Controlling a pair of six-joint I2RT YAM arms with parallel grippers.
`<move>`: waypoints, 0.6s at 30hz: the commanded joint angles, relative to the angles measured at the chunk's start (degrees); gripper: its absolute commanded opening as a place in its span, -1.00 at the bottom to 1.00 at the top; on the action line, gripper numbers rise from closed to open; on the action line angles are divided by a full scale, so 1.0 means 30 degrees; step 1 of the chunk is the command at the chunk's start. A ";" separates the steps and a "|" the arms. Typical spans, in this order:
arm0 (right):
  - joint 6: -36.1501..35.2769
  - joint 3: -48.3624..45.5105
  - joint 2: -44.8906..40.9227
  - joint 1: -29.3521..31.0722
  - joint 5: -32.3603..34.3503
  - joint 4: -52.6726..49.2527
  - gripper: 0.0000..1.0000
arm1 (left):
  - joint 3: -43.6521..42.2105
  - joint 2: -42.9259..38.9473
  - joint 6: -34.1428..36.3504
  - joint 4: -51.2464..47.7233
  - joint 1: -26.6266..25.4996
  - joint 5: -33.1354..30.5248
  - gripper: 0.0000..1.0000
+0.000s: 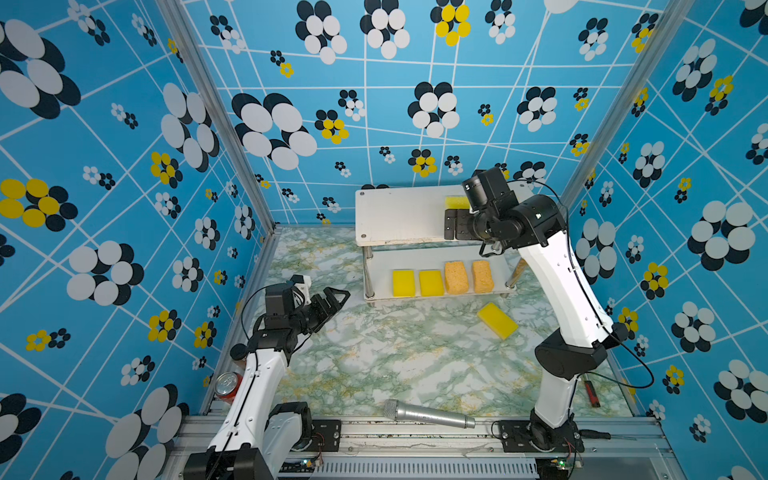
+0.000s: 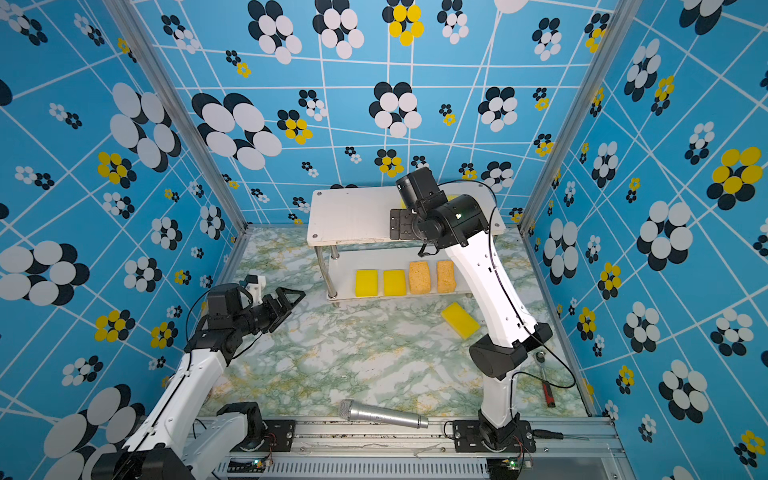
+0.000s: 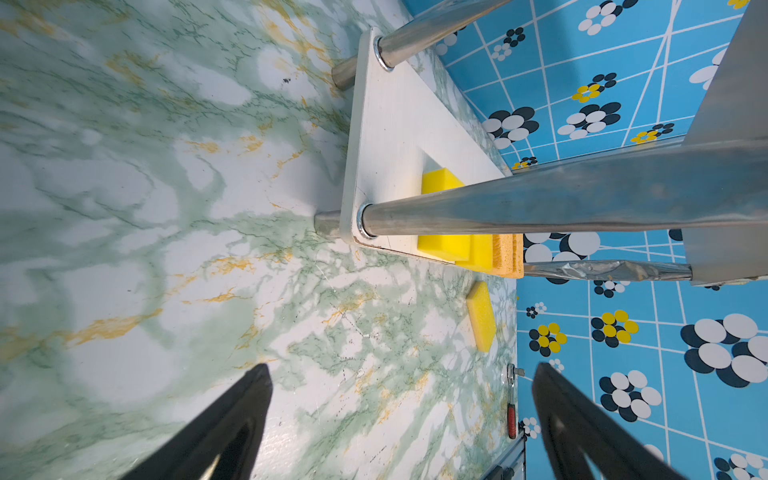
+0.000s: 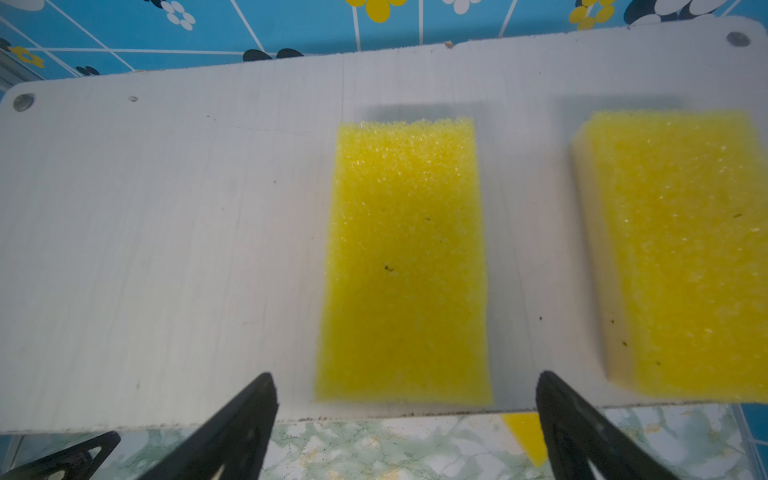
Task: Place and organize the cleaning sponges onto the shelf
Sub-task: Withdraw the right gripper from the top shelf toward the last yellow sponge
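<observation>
Though nearly finished, with two flat sponges [image 4: 405,262] [image 4: 681,249] atop the shelf [image 1: 395,216] at 12 o'clock by the empty, wide-spread right claw [image 4: 405,378] and four sponges [image 1: 403,283] [image 1: 431,282] [image 1: 456,277] [image 1: 482,276] rowed below, lacks only the last sponge [image 1: 497,320], loose on the table [image 1: 395,353] at the shelf's 5 o'clock, left claw [image 1: 337,298] agape.

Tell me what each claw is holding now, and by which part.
Nothing is held. The right claw stands open near a yellow sponge lying free on the shelf; the left claw is open and empty.
</observation>
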 commanded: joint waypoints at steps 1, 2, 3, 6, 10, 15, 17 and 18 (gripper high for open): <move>-0.1118 -0.0074 -0.1008 0.0278 -0.0678 -0.0683 0.99 | -0.0176 -0.0069 0.0348 -0.0180 0.0197 0.0397 0.98; -0.1352 -0.0384 -0.1291 0.0277 -0.0971 -0.0619 0.99 | -0.0172 -0.0058 0.0325 -0.0142 0.0180 0.0377 0.98; -0.1708 -0.0901 -0.1623 0.0286 -0.1277 -0.0405 0.99 | -0.0169 -0.0039 0.0275 -0.0072 0.0180 0.0344 0.98; -0.2800 -0.2898 -0.2894 0.0294 -0.1852 0.0400 0.99 | -0.0170 0.0019 0.0115 0.0183 0.0177 0.0399 0.98; -0.3853 -0.5394 -0.4704 0.0307 -0.2411 0.1120 0.98 | -0.0073 0.0107 0.0113 0.0195 0.0201 0.0518 0.98; -0.5402 -0.9138 -0.7682 0.0274 -0.2990 0.2145 0.98 | 0.0006 0.0137 0.0171 0.0121 0.0182 0.0599 0.98; -0.5549 -1.0431 -0.8802 0.0293 -0.2761 0.2326 0.98 | 0.0003 0.0137 0.0172 0.0130 0.0176 0.0695 0.98; -0.5554 -1.1149 -0.9324 0.0286 -0.2644 0.2364 0.98 | -0.0022 0.0137 0.0142 0.0182 0.0174 0.0740 0.98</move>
